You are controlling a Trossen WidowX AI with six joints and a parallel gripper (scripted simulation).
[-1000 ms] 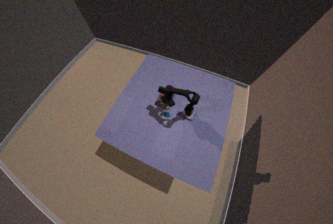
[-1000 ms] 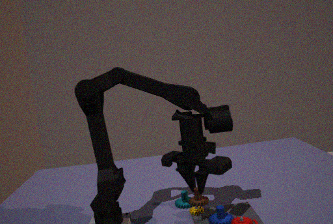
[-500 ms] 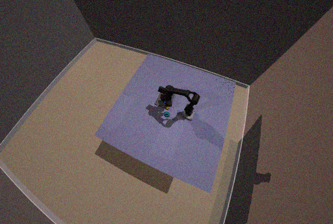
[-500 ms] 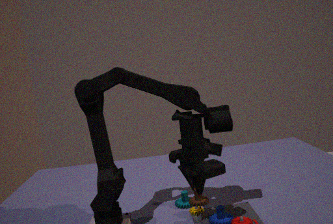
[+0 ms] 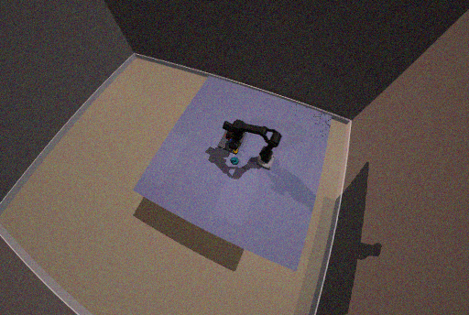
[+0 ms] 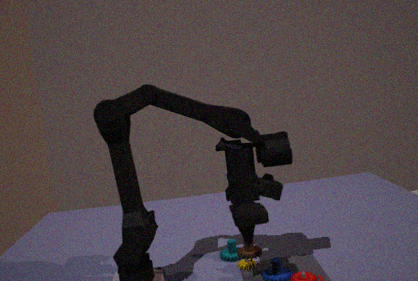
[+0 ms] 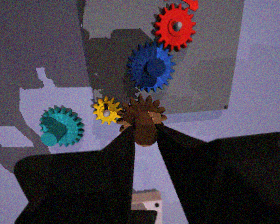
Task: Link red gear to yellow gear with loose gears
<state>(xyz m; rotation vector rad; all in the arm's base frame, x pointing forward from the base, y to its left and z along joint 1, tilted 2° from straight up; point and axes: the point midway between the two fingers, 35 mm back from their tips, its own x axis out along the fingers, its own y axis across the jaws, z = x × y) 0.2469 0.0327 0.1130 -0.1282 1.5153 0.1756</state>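
Note:
My gripper (image 6: 248, 243) (image 7: 144, 129) is shut on the stem of a brown gear (image 6: 250, 251) (image 7: 145, 107), low at the board's near edge in the wrist view. Whether that gear touches the board or a peg is hidden. The yellow gear (image 6: 246, 265) (image 7: 107, 111) is just left of it in the wrist view. A blue gear (image 6: 277, 275) (image 7: 151, 66) sits on the grey board (image 7: 206, 80) between the brown gear and the red gear (image 6: 305, 277) (image 7: 175, 27); its teeth adjoin the red ones. A teal gear (image 5: 234, 160) (image 6: 229, 254) (image 7: 62, 126) stands on the table, off the board.
The red arrow (image 7: 192, 4) is beside the red gear at the top of the wrist view. The arm's pale base (image 5: 267, 162) stands on the blue-violet table (image 5: 220, 201). The arm's shadow crosses the board and the table near the teal gear.

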